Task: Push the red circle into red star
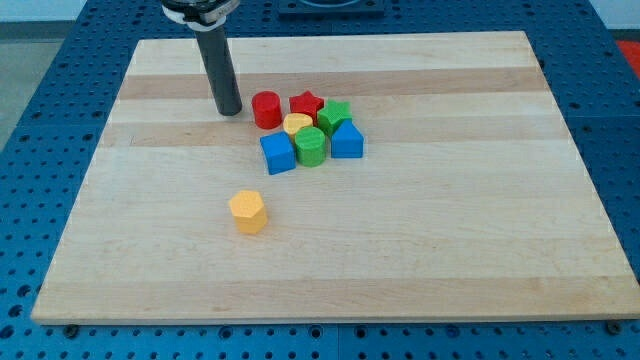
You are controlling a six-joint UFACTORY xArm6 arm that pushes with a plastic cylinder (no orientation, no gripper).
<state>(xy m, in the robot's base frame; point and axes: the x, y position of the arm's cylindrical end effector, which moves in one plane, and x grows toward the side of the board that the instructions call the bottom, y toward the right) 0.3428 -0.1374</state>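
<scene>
Red circle [266,110] sits just left of the red star [306,103], near touching (gap hard to judge). It looks light, rigid, likely to slide easily; best pushed on its left face. My tip [229,110] stands just left of it, apart — a bare rod, nothing to open or close.

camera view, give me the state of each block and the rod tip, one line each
my tip: on the board, just to the view's left of the red circle, small gap
red circle: upright, close beside the red star
red star: in the cluster, next to the green star
green star: in the cluster
yellow block: wedged mid-cluster
green cylinder: upright
blue cube: cluster's left front
blue block: cluster's right
yellow hexagon: alone, toward the view's bottom
</scene>
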